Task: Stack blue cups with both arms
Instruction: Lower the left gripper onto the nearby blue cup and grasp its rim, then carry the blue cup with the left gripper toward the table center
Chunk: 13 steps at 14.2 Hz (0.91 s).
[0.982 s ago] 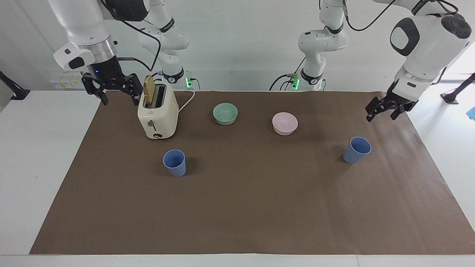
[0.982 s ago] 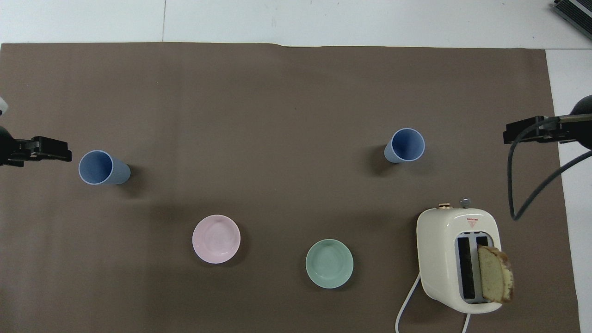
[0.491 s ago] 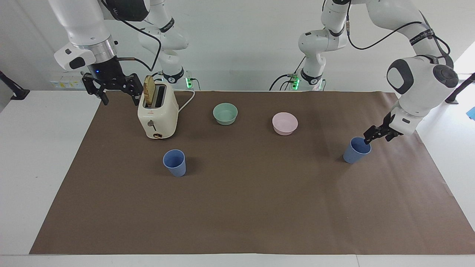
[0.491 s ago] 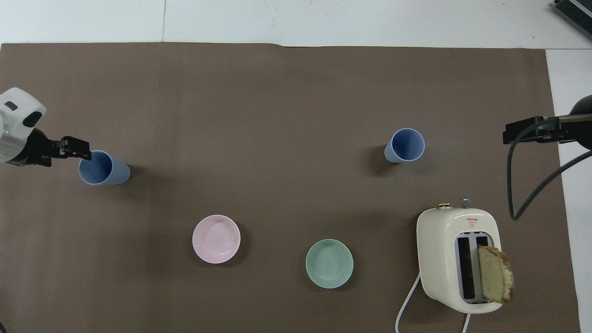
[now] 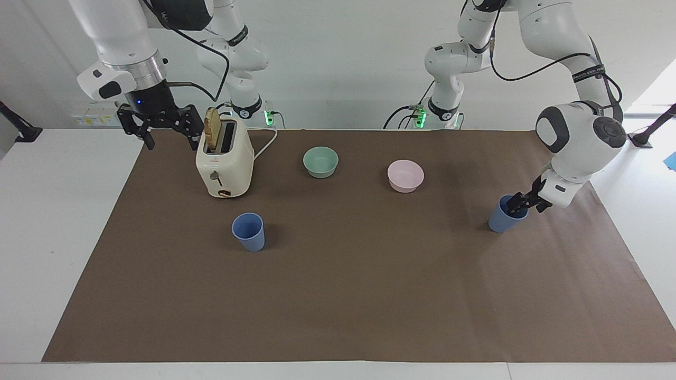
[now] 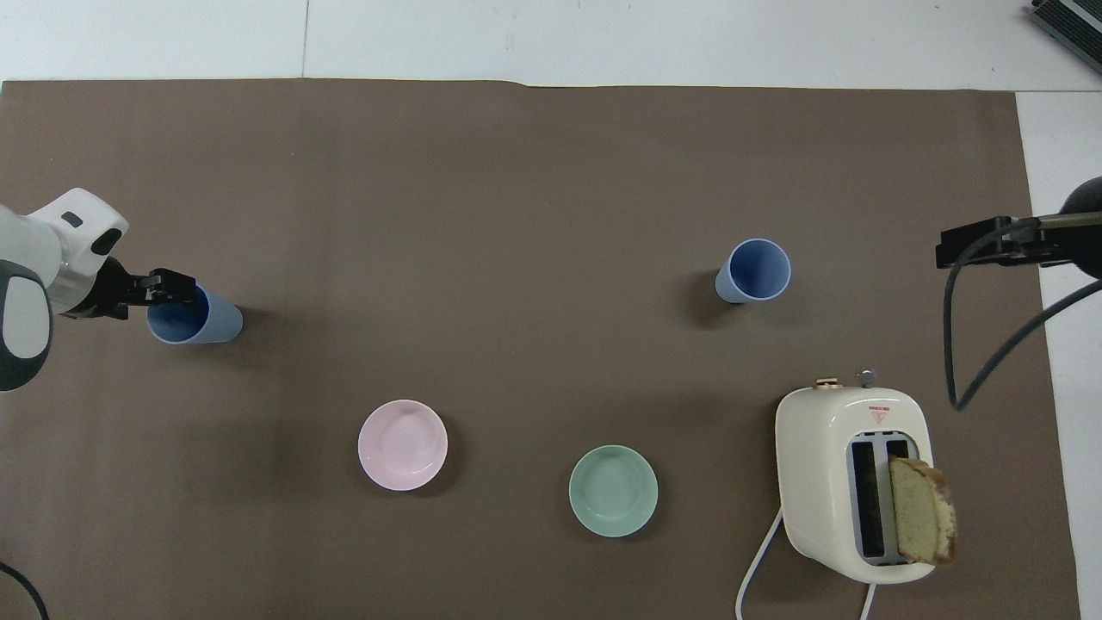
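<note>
Two blue cups stand upright on the brown mat. One cup [image 5: 501,220] is toward the left arm's end, also in the overhead view [image 6: 215,320]. The other cup [image 5: 248,232] stands toward the right arm's end, farther from the robots than the toaster, also in the overhead view [image 6: 756,270]. My left gripper [image 5: 523,205] is open and down at the first cup's rim, one finger inside the cup and one outside; it also shows in the overhead view [image 6: 172,288]. My right gripper [image 5: 161,134] is open and empty, and waits in the air beside the toaster; its tip shows in the overhead view [image 6: 990,241].
A cream toaster [image 5: 224,163] with a bread slice [image 5: 212,129] in one slot stands near the right arm. A green bowl [image 5: 320,161] and a pink bowl [image 5: 405,176] sit between the toaster and the left arm's cup, nearer to the robots than both cups.
My left gripper has come down from the air over the mat's end to the rim of the cup there. The right arm and both cups have not moved.
</note>
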Tool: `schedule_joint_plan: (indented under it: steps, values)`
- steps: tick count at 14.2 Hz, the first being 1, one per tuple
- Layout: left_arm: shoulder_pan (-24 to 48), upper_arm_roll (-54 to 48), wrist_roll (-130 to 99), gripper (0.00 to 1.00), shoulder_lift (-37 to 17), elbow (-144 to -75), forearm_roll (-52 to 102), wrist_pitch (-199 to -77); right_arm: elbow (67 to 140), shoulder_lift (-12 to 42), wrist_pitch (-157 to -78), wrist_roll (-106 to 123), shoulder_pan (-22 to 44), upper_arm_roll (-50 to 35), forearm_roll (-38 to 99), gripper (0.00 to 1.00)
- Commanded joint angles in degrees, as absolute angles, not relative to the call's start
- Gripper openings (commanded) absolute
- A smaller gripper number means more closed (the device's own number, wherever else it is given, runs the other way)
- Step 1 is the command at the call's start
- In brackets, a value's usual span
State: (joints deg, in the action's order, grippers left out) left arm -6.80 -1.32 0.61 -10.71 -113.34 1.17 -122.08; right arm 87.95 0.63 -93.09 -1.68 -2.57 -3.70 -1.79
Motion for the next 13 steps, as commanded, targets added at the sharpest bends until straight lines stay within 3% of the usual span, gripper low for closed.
schedule_joint_plan:
  steps: [1, 3, 4, 5, 13]
  values:
    - [-6.68, -1.49, 0.18, 0.68, -10.28, -114.87, 0.7, -124.28, 89.12, -0.09, -94.13, -1.49, -2.72, -3.96, -2.46, 1.0]
    - [-6.5, -1.49, 0.09, 0.35, -10.37, -114.61, 1.4, -124.19, 89.12, -0.09, -94.13, -1.49, -2.72, -3.96, -2.46, 1.0]
    - [-6.59, -1.49, 0.17, 0.08, -10.46, -114.44, 2.1, -124.19, 89.12, -0.09, -94.13, -1.49, -2.72, -3.96, -2.46, 1.0]
    - [-6.68, -1.49, 0.18, 0.0, -10.55, -114.17, 2.63, -124.19, 89.12, -0.09, -94.13, -1.49, -2.72, -3.96, -2.46, 1.0]
    - [-3.09, -2.2, -6.21, 0.0, -9.85, -102.59, 4.22, -115.68, 89.12, -0.09, -94.13, -1.49, -2.72, -4.04, -2.46, 1.0]
